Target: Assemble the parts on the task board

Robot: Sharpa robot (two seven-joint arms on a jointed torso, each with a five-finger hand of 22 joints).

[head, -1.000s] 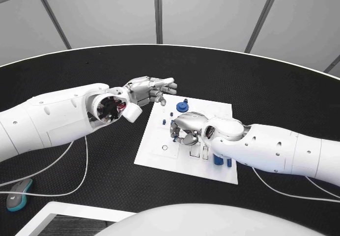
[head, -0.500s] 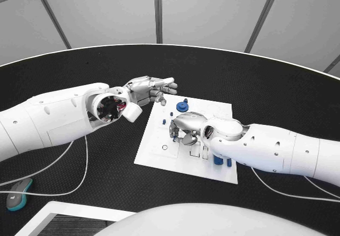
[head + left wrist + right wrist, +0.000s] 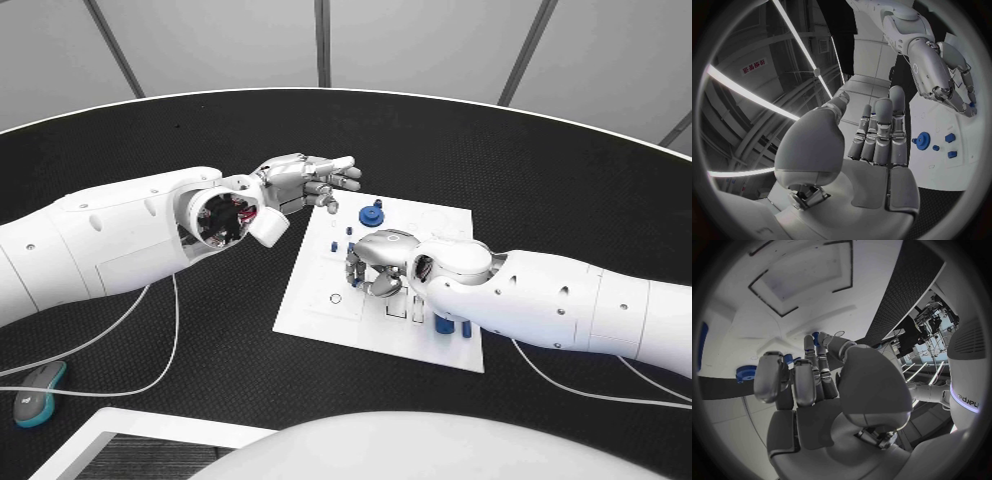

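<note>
My right robot hand (image 3: 378,262) hovers over the task board (image 3: 325,300), grasp indeterminate, presumably seating a part; left robot hand (image 3: 306,182) released, standing clear.

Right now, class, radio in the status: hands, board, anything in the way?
Left hand open, off the task board at its far corner. Right hand over the board's middle, fingers curled down; grip unclear. Blue gear on board. Nothing obstructing.
</note>
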